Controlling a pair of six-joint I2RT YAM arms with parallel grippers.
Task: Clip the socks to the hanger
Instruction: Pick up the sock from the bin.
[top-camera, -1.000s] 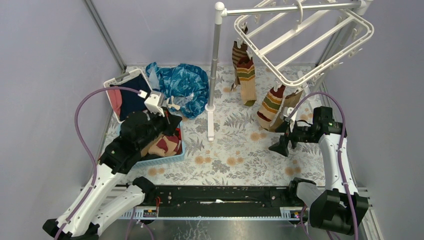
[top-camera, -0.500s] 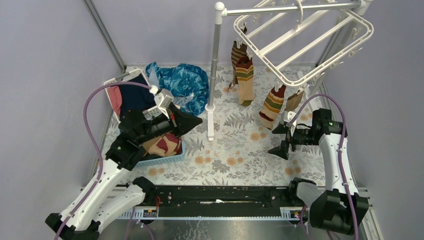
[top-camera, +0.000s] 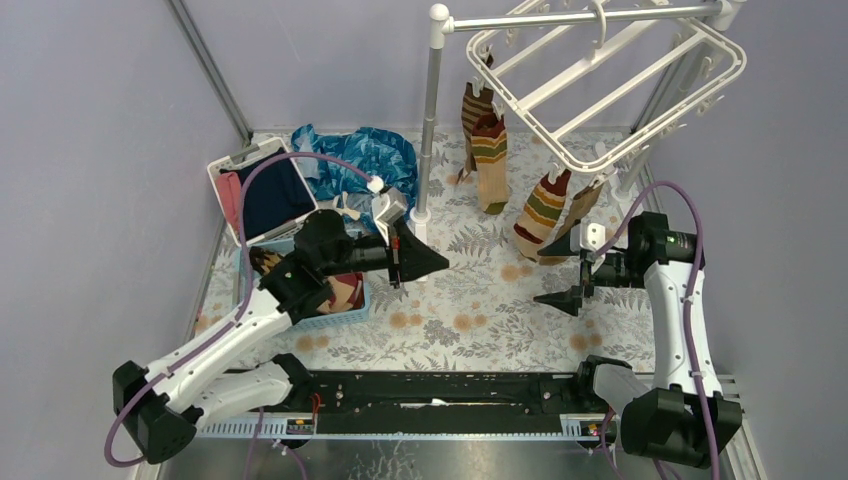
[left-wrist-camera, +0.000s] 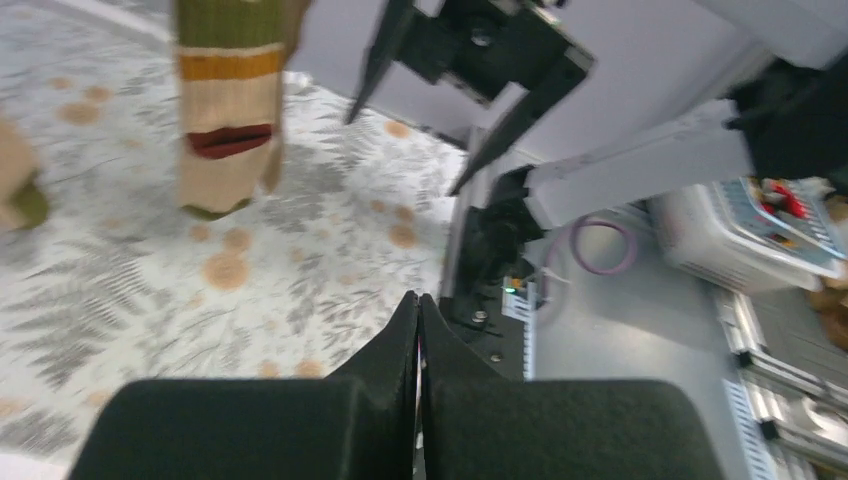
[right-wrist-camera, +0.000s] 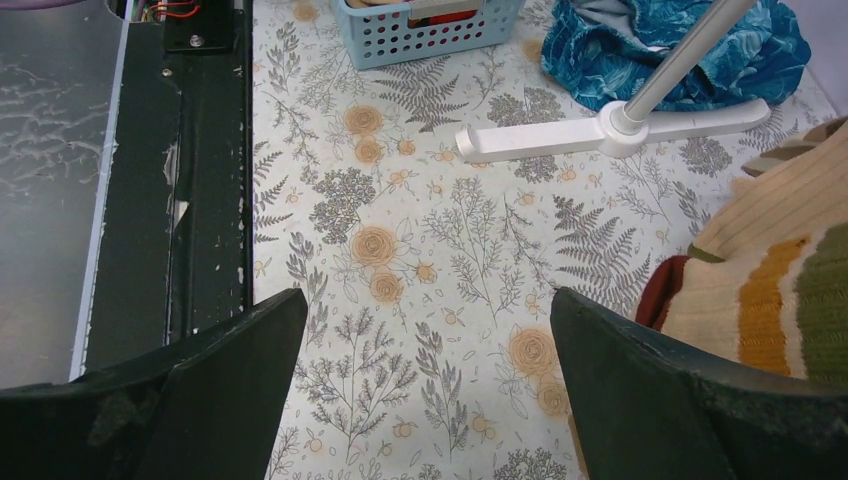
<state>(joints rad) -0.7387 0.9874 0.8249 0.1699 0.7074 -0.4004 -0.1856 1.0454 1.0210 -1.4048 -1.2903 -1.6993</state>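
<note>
table (top-camera: 470, 300): floral cover, carries everything.
hanger (top-camera: 610, 90): white frame, tilted, hung by its hook from the rail at the top of the rack, above the table's far right part.
rack pole (top-camera: 428, 130): upright, its foot on the table near the middle.
blue cloth (top-camera: 350, 160): crumpled at the far left, just left of the pole.
tray (top-camera: 222, 165) with navy and pink clothes: far left corner, beside the blue cloth.
basket (top-camera: 330, 318): blue, on the left, partly under the left arm.
socks (top-camera: 489, 160): one striped pair hangs from clips on the hanger's left edge, close to the pole. another striped sock and a tan one hang from the near edge, lower ends close to the table; contact can't be told. more socks lie in the basket, brown and tan.
left end effector (top-camera: 440, 264): fingers pressed together, nothing between them. it sits above the table just right of the basket, in front of the pole's foot, pointing right.
right end effector (top-camera: 548, 275): fingers spread wide, empty. it points left, just beside the lower end of the near striped sock. the right wrist view puts that sock next to the right finger (right-wrist-camera: 690, 400), only floral cover showing between the fingers.
</note>
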